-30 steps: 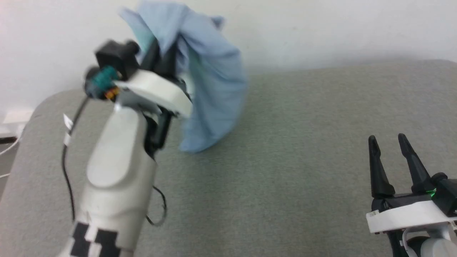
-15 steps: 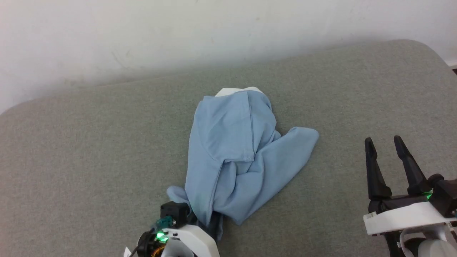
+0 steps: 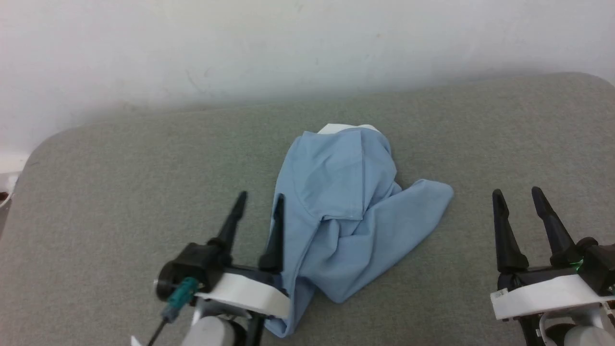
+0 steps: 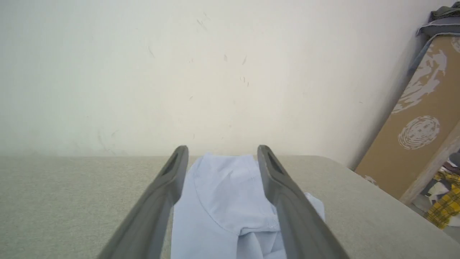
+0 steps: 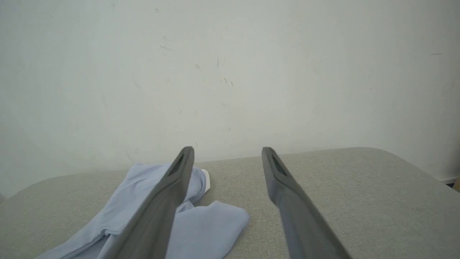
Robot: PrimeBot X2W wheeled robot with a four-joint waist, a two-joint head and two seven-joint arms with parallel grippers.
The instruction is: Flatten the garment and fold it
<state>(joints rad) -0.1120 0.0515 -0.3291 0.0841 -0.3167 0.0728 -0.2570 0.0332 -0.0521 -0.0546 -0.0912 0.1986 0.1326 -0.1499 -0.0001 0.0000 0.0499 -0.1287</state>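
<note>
Head view: a light blue shirt (image 3: 346,211) lies crumpled near the middle of the grey worktop (image 3: 120,202), bunched into a long heap with one flap spread toward the robot's right. A bit of white collar (image 3: 336,129) peeks out at its far end, toward the pale wall (image 3: 240,48). The left hand (image 3: 261,195) is at the shirt's near left edge with its two fingers spread apart and nothing clamped between them; its inner finger is just beside the cloth. In the left wrist view the shirt (image 4: 226,187) lies on the worktop and shows between the spread fingers. The right hand (image 3: 516,191) is well apart from the shirt on the right side, its fingers also spread and empty. In the right wrist view the shirt (image 5: 212,223) lies to the lower left.
</note>
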